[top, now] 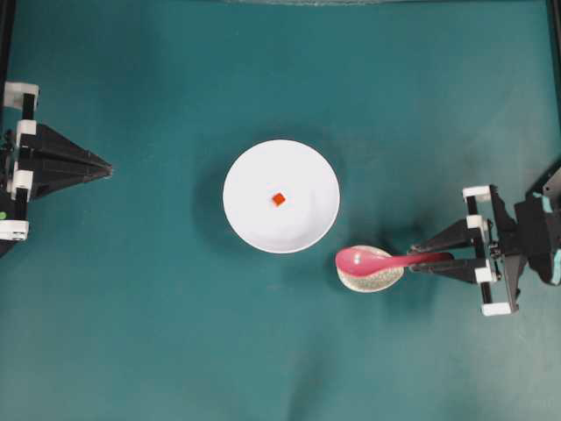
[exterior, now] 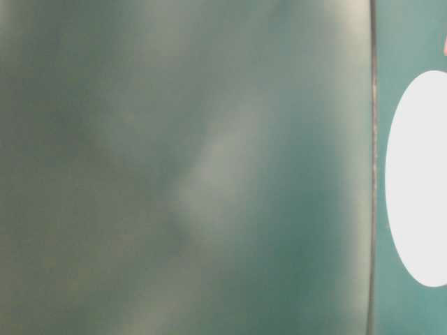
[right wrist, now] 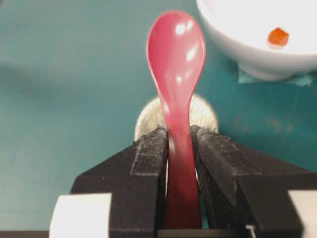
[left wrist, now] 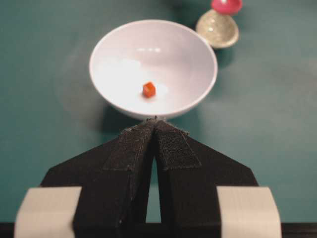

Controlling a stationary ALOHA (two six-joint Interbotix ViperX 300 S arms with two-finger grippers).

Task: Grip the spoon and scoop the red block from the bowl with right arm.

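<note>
Beside bowl (top: pixel 235 206), right gripper (right wrist: pixel 179 136) clamps spoon (right wrist: pixel 176 54) handle over spoon rest (top: pixel 379 281); grip step done; next, carry scoop to red block (top: pixel 279 199).

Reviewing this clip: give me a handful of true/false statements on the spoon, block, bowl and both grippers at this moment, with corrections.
1. The right gripper is shut on the spoon handle. True.
2. The red block already sits in the spoon's scoop. False: it lies on the floor of the bowl.
3. The left gripper is shut and holds nothing. True.
4. The spoon's scoop is inside the bowl. False: it is outside the rim, above the speckled spoon rest.
5. The bowl is tipped on its side. False: it stands upright on the table.
</note>
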